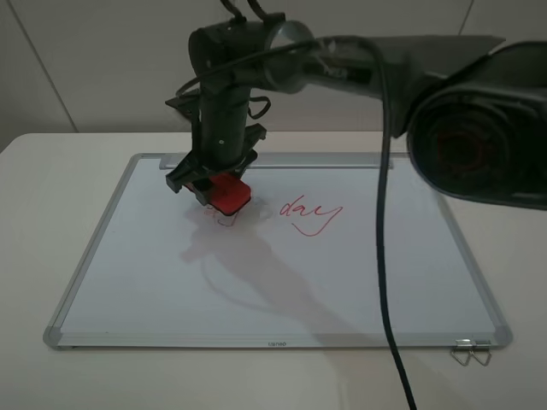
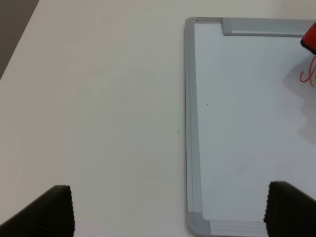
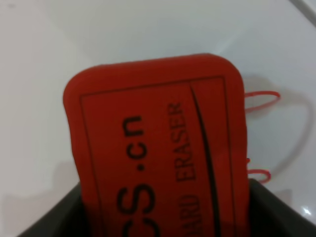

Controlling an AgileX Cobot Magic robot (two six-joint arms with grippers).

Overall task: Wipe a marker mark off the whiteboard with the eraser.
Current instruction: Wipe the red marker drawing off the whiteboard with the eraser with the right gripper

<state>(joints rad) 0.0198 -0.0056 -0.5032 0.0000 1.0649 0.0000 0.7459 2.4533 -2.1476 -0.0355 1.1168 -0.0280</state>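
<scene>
The whiteboard (image 1: 171, 282) lies flat on the pale table, silver strip along its far edge. My right gripper (image 1: 214, 184) reaches across to the board's left-middle and is shut on the red eraser (image 1: 229, 195), which sits low over the board. The right wrist view fills with the eraser (image 3: 158, 148), black lettering up, between the dark fingers (image 3: 276, 207). Thin red leftover strokes of the marker mark (image 1: 220, 219) show just beside and under it, also as loops (image 3: 261, 98). My left gripper (image 2: 173, 212) hangs open over the table beside the board's left edge (image 2: 190, 123), holding nothing.
The red word "day" (image 1: 309, 212) with a swoosh stands right of the eraser. A black cable (image 1: 383, 256) hangs across the board's right part. A metal binder clip (image 1: 470, 352) lies at the near right corner. My big dark arm fills the upper right.
</scene>
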